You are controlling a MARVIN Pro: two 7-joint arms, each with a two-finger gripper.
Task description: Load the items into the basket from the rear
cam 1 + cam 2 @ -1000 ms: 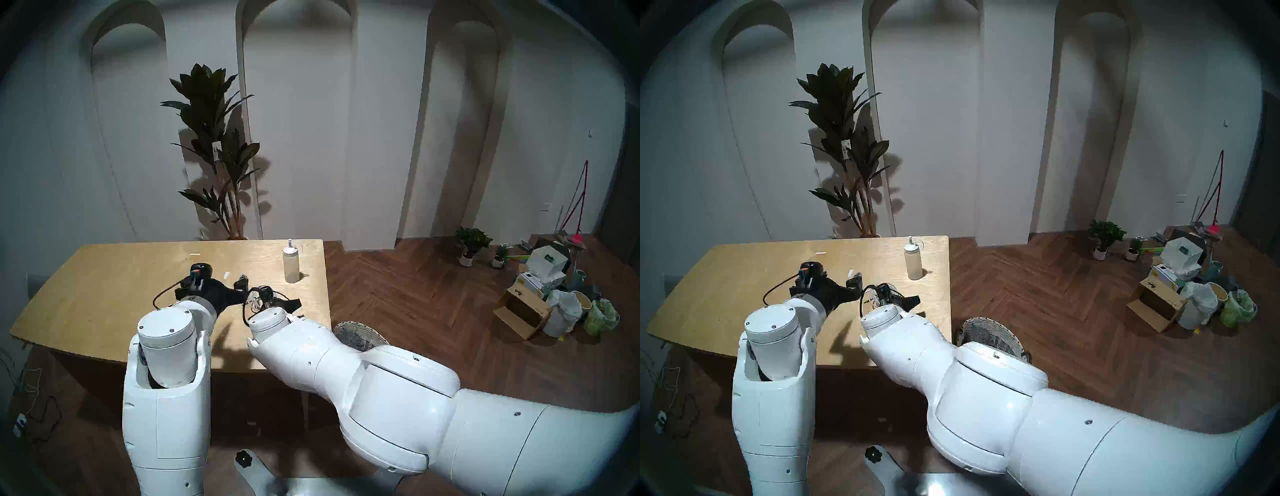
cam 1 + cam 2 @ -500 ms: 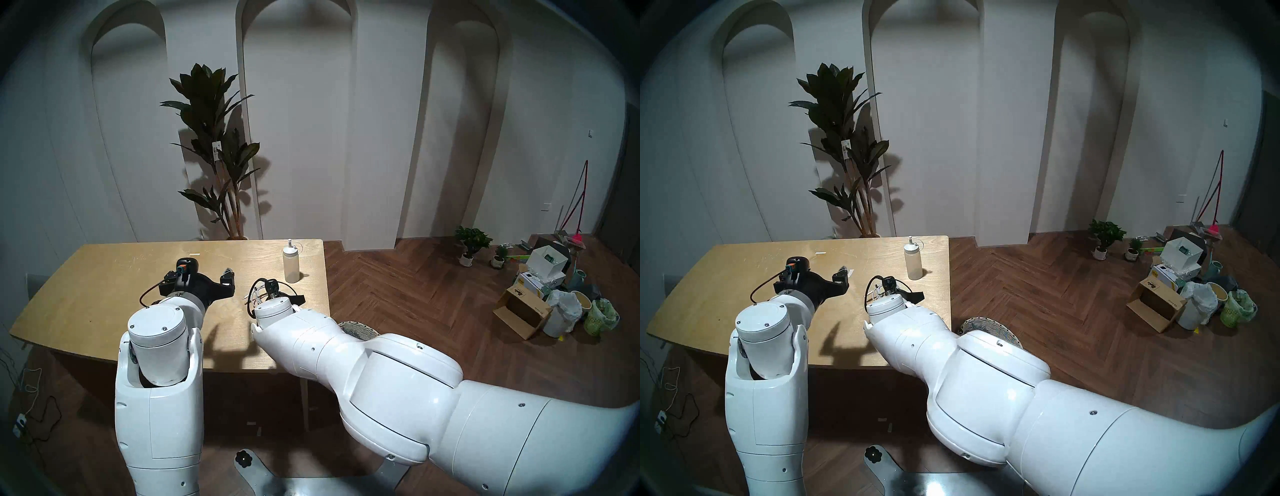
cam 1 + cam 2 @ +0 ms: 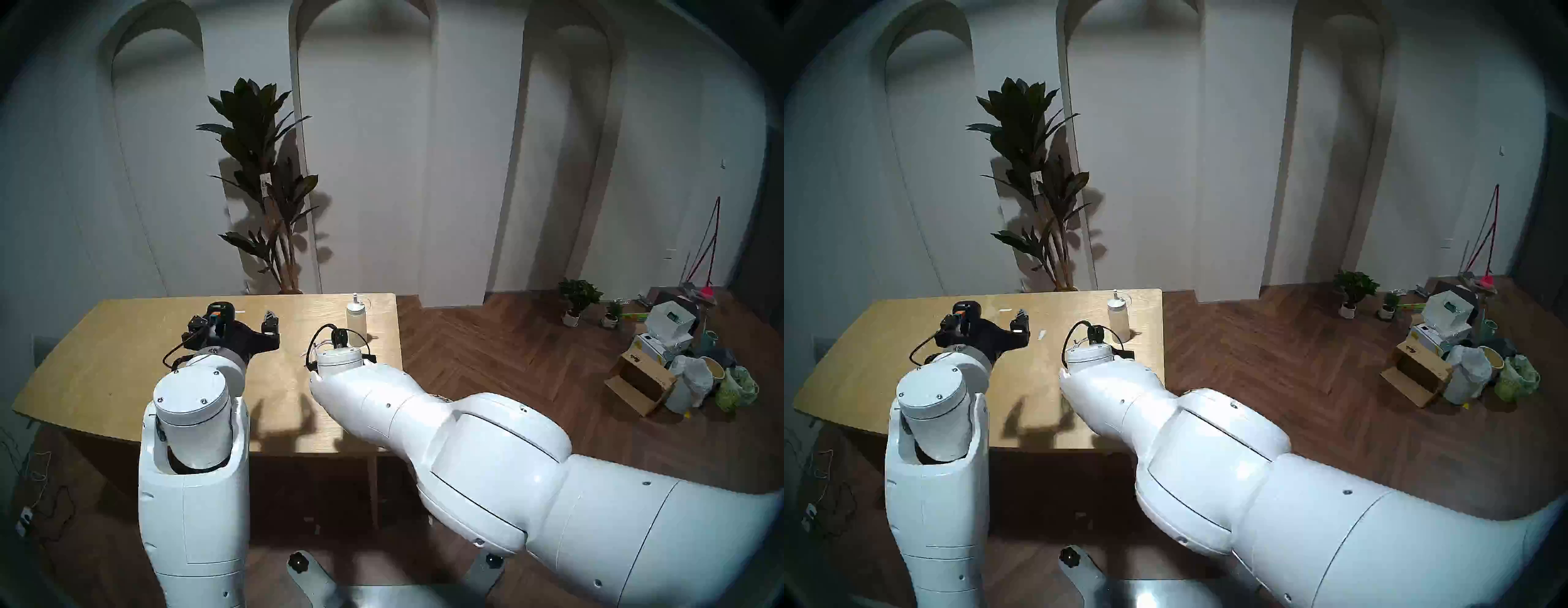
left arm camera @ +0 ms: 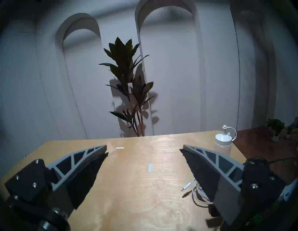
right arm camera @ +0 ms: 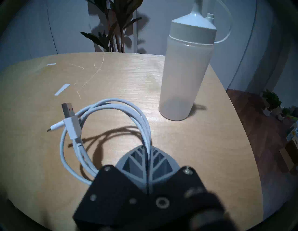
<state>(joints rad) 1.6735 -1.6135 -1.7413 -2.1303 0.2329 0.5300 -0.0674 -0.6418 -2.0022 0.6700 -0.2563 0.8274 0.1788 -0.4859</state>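
My left tool [image 4: 144, 149] hangs above the desk [image 4: 137, 193] with its two fingers spread wide apart and nothing between them, pointing level toward the far edge and the tall plant [image 4: 129, 83] behind it. Ahead of it, two small white strips [image 4: 150, 167] lie flat on the wood. Just beside its right-hand finger, lower and to the right, the white cable [image 4: 196, 193] shows as a loose coil, one plug end pointing back toward the left.

My right tool [image 5: 148, 149] has its fingers pressed together, pinching several strands of that cable [image 5: 103, 122] at the near side of the coil. The loop arcs away from the fingertips to the left and forward, its long axis running roughly left to right across the desk [image 5: 201, 145]; whether it rests on the wood or hangs just over it I cannot tell. The flat USB plug [image 5: 67, 109] sticks up and away from the tool at the coil's left side, and the thin plug points left.

Forward and right of this tool stands the squeeze bottle [image 5: 185, 72], upright, nozzle up, apart from the cable. The wicker basket is hidden behind my right arm in the head views.
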